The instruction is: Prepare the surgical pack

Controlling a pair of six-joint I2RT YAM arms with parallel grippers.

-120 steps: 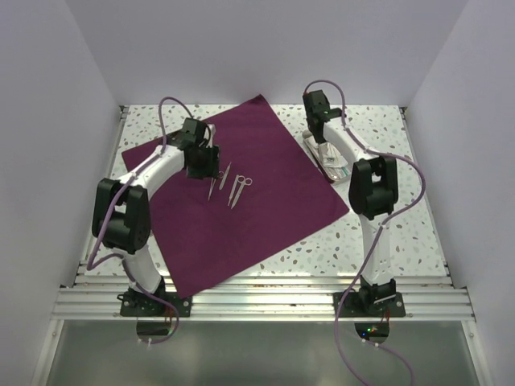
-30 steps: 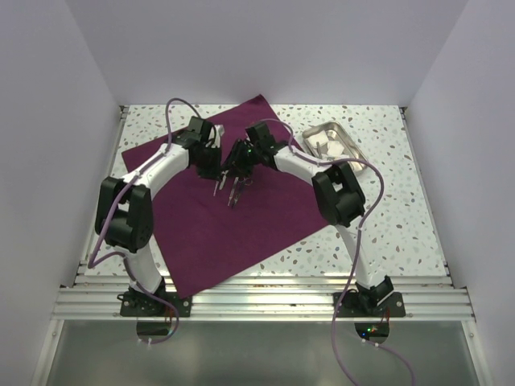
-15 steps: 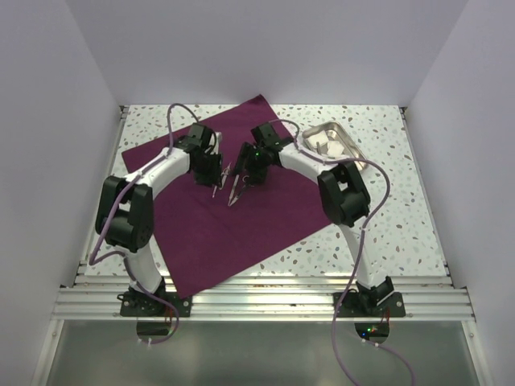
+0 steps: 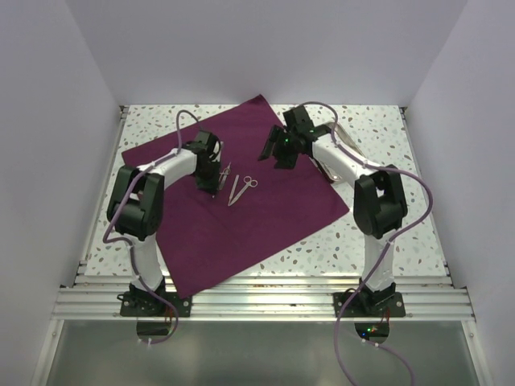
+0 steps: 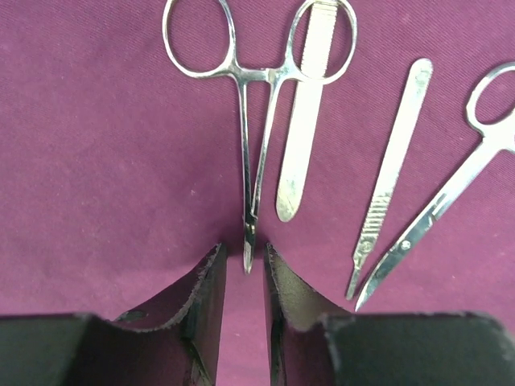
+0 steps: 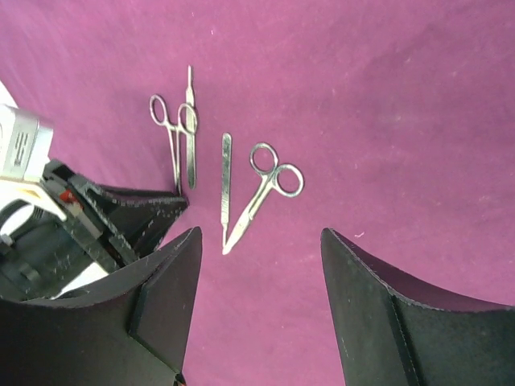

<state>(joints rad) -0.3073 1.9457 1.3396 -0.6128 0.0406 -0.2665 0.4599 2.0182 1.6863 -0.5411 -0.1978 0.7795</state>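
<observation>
Showing the surgical pack (image 4: pixel 265 221), a deep purple-maroon fabric drape, spread flat as a large square sheet. It is turned cornerwise on the white speckled table (image 4: pixel 386 233), with one corner pointing far and another reaching the table's near edge. The cloth lies smooth. Left of its centre four steel instruments lie side by side:
- ring-handled forceps (image 5: pixel 249 145)
- a flat steel handle (image 5: pixel 304 129), which passes under one forceps ring
- a slim scalpel handle (image 5: pixel 392 185)
- small scissors (image 5: pixel 438 209)

Half a second earlier the right pincer (image 6: pixel 259 237) stood low, just beside these instruments. It is now raised and drawn back toward the far right, and the scissors lie uncovered in the overhead view. The left pincer (image 5: pixel 244 265) remains at the instruments, while the left arm's elbow has swung farther from the near edge.

The sheet lies beneath both pincers. The right pincer hangs above the far right part of the cloth, well apart from the instruments, its fingers spread wide and holding nothing. The left pincer sits low over the cloth at the tip end of the forceps. Its fingers are parted by a narrow gap and the forceps tip lies within that gap. Whether either pad touches the tip cannot be told.
</observation>
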